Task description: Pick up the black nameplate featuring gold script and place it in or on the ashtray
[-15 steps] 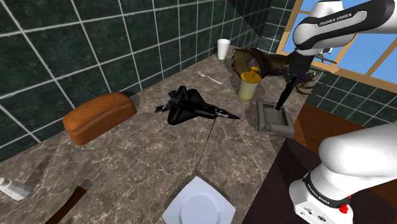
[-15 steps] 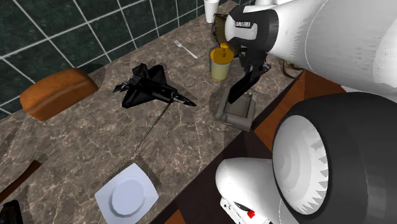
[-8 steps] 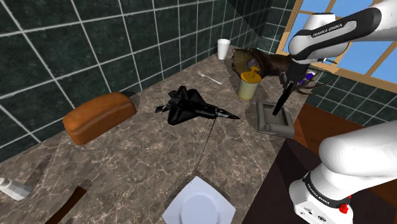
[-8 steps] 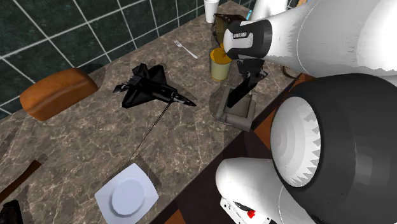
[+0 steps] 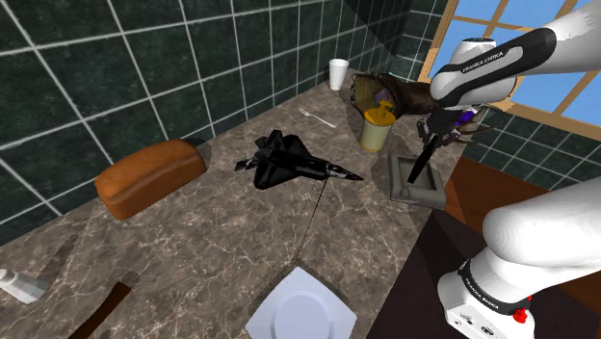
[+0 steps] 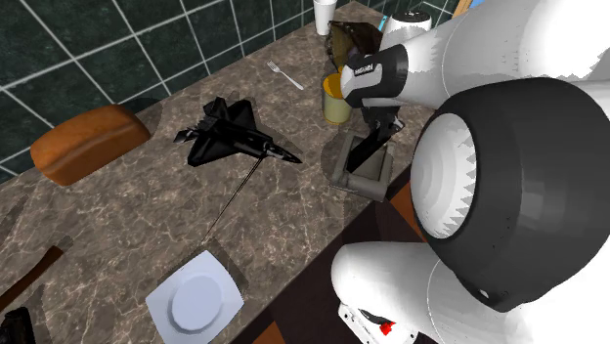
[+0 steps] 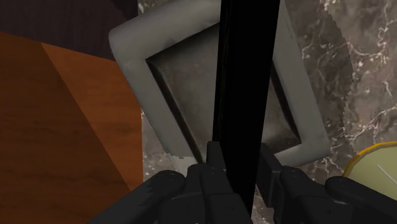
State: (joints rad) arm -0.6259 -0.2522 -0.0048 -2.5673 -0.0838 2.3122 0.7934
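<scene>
A thin black nameplate (image 5: 421,162) hangs at a clear slant, and my gripper (image 5: 431,135) is shut on its top end. Its lower end reaches down to the hollow of the grey square ashtray (image 5: 400,189) near the counter's edge; I cannot tell whether it touches. In the second exterior view the nameplate (image 6: 364,151) stands over the ashtray (image 6: 344,178) below the gripper (image 6: 379,127). The wrist view has both fingers (image 7: 215,159) clasping the nameplate (image 7: 245,83), which is seen edge-on above the ashtray (image 7: 130,44). No script shows on it.
A yellow cup (image 5: 378,127) stands just beyond the ashtray, with a brown object (image 5: 390,94) and a white cup (image 5: 338,73) behind it. A black model jet (image 5: 289,159), a fork (image 5: 316,117), a bread loaf (image 5: 149,176) and a white plate (image 5: 301,308) lie on the marble counter.
The arm has lowered the held nameplate a little and shifted it towards the shoulder view's left, bringing its lower end down to the ashtray's hollow.
</scene>
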